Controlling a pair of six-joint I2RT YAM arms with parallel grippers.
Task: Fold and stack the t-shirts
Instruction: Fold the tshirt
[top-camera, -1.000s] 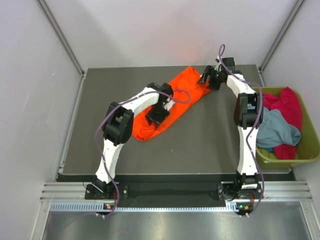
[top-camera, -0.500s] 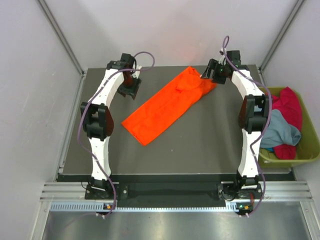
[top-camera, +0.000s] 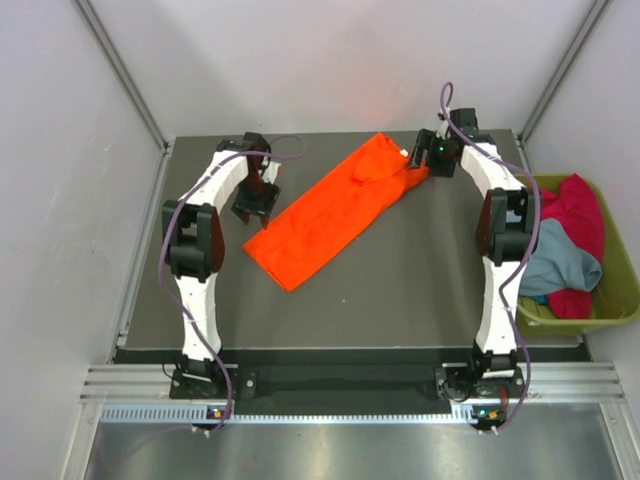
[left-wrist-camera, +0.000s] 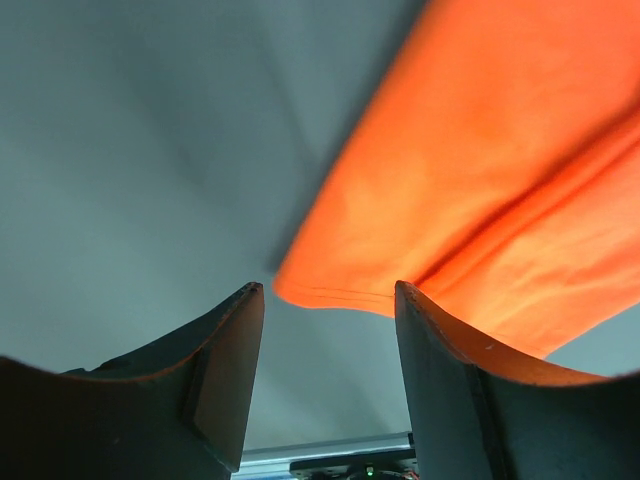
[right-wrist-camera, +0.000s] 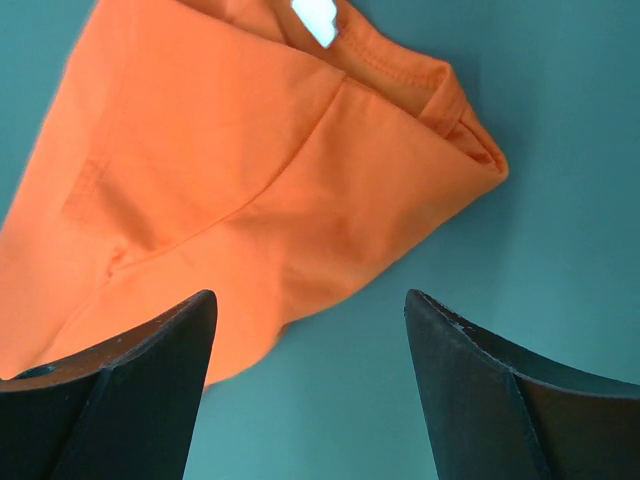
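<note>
One shirt out on table (top-camera: 400, 290): orange t-shirt (top-camera: 335, 205), long diagonal strip, hem end near-left, collar end far-right.
Bin (top-camera: 622, 300) off right edge holds magenta t-shirt (top-camera: 580, 205), grey-blue t-shirt (top-camera: 555, 255).
Left gripper (top-camera: 255, 210) jaws apart, empty, over hem corner.
Right gripper (top-camera: 425, 160) wide, empty, over collar end.
Likely step: halve strip. Pinch all layers at each end, lift low, keep side edges aligned.
Collar end close to far edge. Most free room lies near side and centre, so bring collar end down onto hem.

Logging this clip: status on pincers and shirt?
Left pincer open over corner of orange shirt. Right pincer open over collar end. Shirt flat, folded long. Nothing blocking.
</note>
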